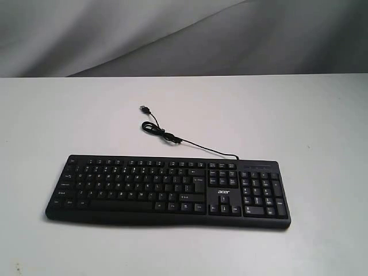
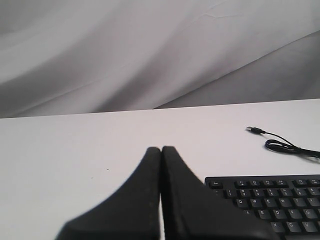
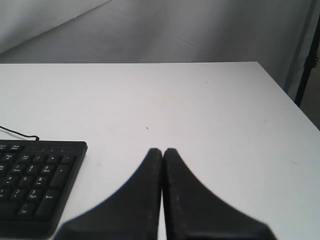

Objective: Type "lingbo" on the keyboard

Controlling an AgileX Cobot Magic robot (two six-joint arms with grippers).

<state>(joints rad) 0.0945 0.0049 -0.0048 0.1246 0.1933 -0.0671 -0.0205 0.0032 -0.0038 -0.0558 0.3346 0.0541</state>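
The black keyboard [image 1: 168, 190] lies flat on the white table, number pad to the right, white logo above the arrow keys. Its thin black cable [image 1: 172, 138] runs back from the rear edge, loops once and ends in a loose USB plug. Neither arm shows in the exterior view. My left gripper [image 2: 161, 149] is shut and empty, above the table just off the keyboard's [image 2: 272, 202] Esc corner. My right gripper [image 3: 162, 150] is shut and empty too, off the keyboard's [image 3: 35, 180] number-pad end.
The white table [image 1: 287, 115] ends at a back edge before a grey cloth backdrop [image 1: 172, 34]. In the right wrist view the table's side edge [image 3: 280, 85] falls away next to a dark stand leg [image 3: 306, 65].
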